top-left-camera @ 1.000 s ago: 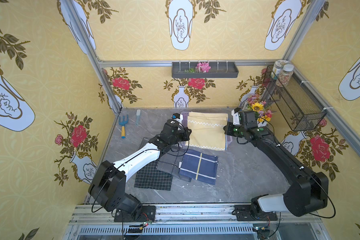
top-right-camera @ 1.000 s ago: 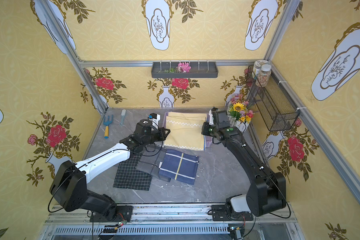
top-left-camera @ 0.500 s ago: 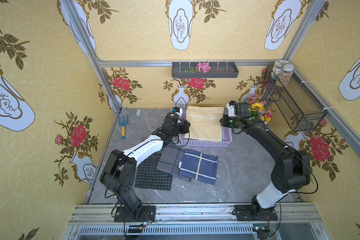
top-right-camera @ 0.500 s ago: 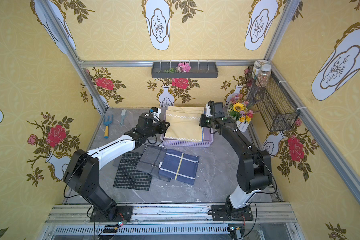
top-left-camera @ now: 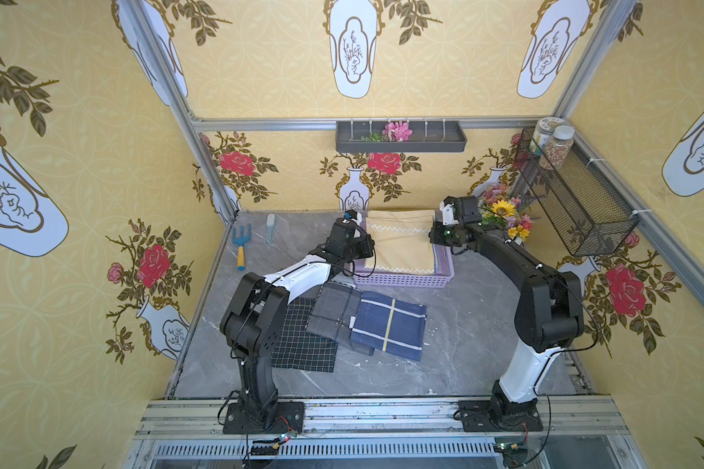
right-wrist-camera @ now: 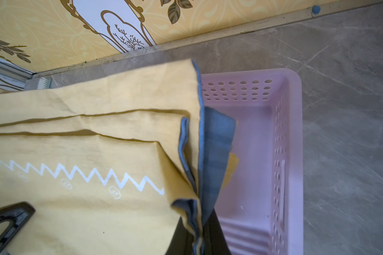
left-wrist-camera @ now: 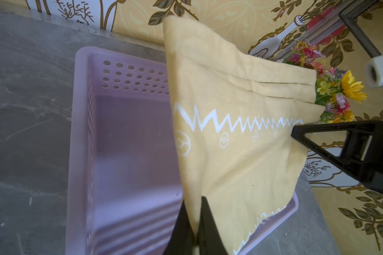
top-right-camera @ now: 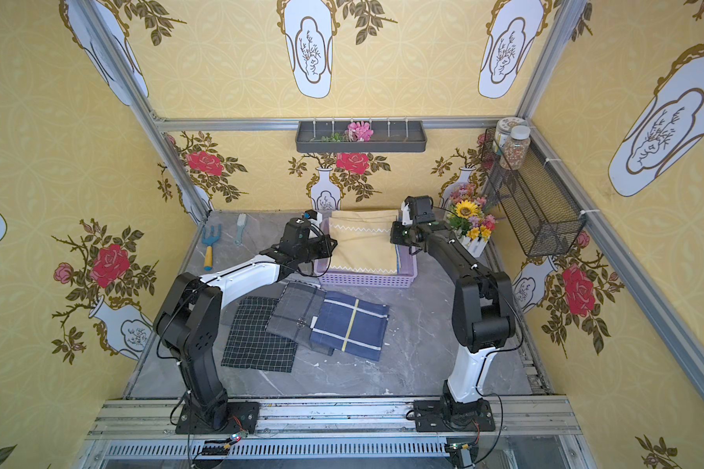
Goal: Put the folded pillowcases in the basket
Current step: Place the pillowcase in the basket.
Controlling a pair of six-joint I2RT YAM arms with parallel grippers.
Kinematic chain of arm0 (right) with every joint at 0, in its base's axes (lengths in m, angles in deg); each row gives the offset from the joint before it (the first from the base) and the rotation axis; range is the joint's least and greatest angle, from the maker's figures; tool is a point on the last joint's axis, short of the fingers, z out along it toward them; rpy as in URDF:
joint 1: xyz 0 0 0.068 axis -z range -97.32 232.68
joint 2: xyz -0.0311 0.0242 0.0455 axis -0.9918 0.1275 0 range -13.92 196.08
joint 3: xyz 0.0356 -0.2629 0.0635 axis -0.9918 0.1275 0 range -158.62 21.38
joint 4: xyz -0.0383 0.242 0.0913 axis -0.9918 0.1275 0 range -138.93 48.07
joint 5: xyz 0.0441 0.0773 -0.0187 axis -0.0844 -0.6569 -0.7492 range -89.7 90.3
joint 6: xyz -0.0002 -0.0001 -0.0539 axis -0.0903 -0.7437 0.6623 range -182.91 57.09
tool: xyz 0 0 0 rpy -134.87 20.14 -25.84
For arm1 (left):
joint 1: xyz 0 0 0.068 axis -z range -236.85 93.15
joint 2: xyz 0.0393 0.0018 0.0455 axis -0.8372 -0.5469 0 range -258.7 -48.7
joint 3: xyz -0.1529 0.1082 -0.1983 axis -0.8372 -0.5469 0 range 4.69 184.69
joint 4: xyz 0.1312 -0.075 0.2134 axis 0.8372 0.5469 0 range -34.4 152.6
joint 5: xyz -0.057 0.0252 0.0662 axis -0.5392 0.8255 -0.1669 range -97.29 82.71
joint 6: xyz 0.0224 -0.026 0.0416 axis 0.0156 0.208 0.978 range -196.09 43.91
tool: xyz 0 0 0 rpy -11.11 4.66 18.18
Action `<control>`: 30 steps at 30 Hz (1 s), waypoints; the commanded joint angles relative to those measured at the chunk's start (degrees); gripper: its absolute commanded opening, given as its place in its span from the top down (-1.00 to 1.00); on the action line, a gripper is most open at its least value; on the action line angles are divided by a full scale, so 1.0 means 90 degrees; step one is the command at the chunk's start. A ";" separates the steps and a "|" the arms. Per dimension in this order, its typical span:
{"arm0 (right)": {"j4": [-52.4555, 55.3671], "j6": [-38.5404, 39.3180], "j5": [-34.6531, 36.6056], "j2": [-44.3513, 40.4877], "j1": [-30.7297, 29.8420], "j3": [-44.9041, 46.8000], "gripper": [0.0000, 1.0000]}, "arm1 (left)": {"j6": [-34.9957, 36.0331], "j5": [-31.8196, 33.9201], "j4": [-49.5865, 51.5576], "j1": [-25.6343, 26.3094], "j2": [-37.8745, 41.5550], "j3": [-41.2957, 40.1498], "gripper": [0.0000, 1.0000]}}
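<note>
The folded pillowcase [top-left-camera: 399, 243] [top-right-camera: 362, 243] is yellow with white zigzag trim and a blue inner layer [right-wrist-camera: 212, 143]. It hangs stretched between both grippers over the lilac basket [top-left-camera: 403, 281] [top-right-camera: 366, 280], covering most of it. My left gripper [top-left-camera: 367, 243] [left-wrist-camera: 194, 199] is shut on the cloth's left edge. My right gripper [top-left-camera: 433, 237] [right-wrist-camera: 197, 223] is shut on its right edge, pinching yellow and blue layers together. The basket's floor [left-wrist-camera: 131, 143] shows bare beneath the cloth in both wrist views, and its perforated wall [right-wrist-camera: 279, 154] stands beside the right grip.
Three folded cloths lie in front of the basket: black check [top-left-camera: 301, 337], grey [top-left-camera: 334, 312], navy with a yellow stripe [top-left-camera: 387, 325]. A blue garden fork [top-left-camera: 241, 243] and brush [top-left-camera: 270, 227] lie back left. A flower bunch [top-left-camera: 504, 219] and black wire basket [top-left-camera: 574, 195] are right.
Both grippers have carried the pillowcase toward the back wall and over the basket. The basket's front wall, covered a second ago, now shows. Both stayed shut on the cloth.
</note>
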 commanded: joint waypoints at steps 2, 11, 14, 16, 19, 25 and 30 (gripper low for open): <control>-0.0128 0.0182 0.0155 0.0307 0.0054 -0.0273 1.00 | 0.0032 0.0019 -0.0104 -0.0042 -0.0338 0.0118 1.00; 0.0009 0.0260 0.0134 0.0725 0.0064 -0.0459 1.00 | -0.0008 -0.0110 -0.0112 -0.0089 -0.0869 0.0293 1.00; 0.0022 0.0258 0.0138 0.0776 0.0068 -0.0445 0.99 | -0.0015 -0.0188 -0.0106 -0.0091 -0.1014 0.0366 1.00; 0.0040 0.0250 0.0141 0.0796 0.0075 -0.0420 0.97 | -0.0015 -0.0221 -0.0078 -0.0106 -0.1103 0.0425 1.00; 0.0050 0.0234 0.0136 0.0796 0.0076 -0.0405 0.92 | -0.0035 -0.0257 -0.0065 -0.0104 -0.1168 0.0477 1.00; 0.0069 0.0198 0.0129 0.0761 0.0076 -0.0390 0.54 | -0.0045 -0.0351 0.0010 -0.0126 -0.1160 0.0548 0.35; -0.0022 0.0147 0.0099 0.0569 0.0073 -0.0224 -0.05 | -0.0109 -0.0357 0.0046 -0.0129 -0.0956 0.0533 -0.55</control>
